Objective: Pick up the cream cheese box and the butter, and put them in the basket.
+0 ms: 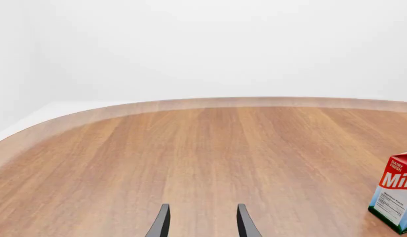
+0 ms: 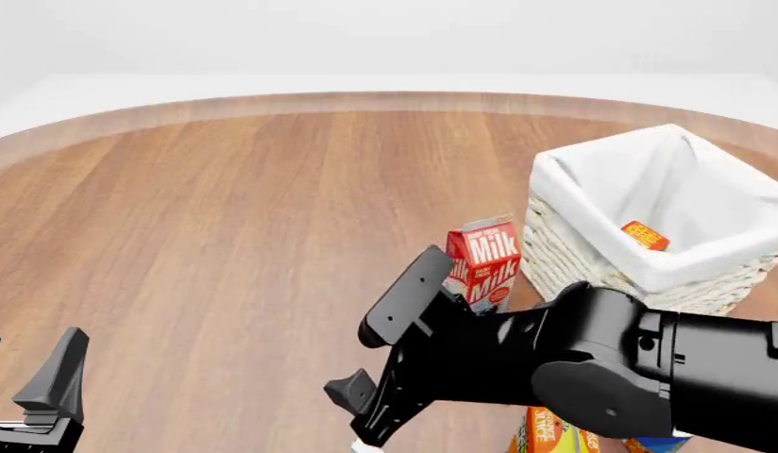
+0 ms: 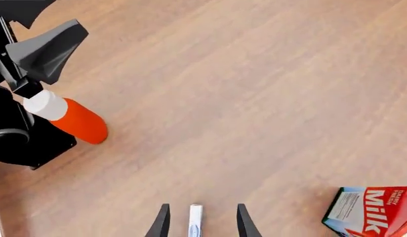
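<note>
In the right wrist view, a thin whitish edge of the cream cheese box [image 3: 195, 219] shows between the fingers of my right gripper [image 3: 202, 223], which is open around it without touching. In the front view, that gripper [image 2: 363, 368] points down over a white corner of the box [image 2: 360, 444] at the bottom edge. The wicker basket [image 2: 578, 250] stands at the right. A small red-and-orange carton [image 2: 644, 236] that looks like the butter lies inside it. My left gripper [image 2: 24, 363] is open and empty at the near left.
A red-and-white Milk carton [image 2: 485, 262] stands just left of the basket and shows in both wrist views [image 1: 396, 195] [image 3: 371, 210]. A yellow-orange carton [image 2: 553, 432] sits partly behind the right arm. A red bottle with a white cap [image 3: 68, 118] lies near the left arm.
</note>
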Action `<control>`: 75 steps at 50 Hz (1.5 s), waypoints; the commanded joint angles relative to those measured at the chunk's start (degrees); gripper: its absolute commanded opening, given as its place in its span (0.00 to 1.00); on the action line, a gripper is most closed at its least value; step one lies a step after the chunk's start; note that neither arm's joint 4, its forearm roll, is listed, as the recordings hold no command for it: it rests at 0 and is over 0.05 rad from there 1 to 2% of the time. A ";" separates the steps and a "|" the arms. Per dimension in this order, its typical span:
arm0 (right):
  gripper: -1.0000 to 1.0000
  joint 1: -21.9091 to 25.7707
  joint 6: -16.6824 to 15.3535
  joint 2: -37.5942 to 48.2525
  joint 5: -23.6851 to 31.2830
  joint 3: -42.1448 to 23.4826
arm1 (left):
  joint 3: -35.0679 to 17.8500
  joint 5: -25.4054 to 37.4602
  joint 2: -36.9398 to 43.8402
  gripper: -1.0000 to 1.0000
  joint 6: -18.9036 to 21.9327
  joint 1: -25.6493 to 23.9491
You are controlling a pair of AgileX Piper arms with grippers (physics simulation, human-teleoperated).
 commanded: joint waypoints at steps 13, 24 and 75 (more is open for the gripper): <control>1.00 0.10 2.49 1.86 -2.23 3.93 | 0.00 0.00 0.00 1.00 0.00 0.00; 1.00 0.56 3.59 3.45 -2.61 3.84 | 0.00 0.00 0.00 1.00 0.00 0.00; 1.00 1.86 6.53 9.63 -7.22 6.42 | 0.00 0.00 0.00 1.00 0.00 0.00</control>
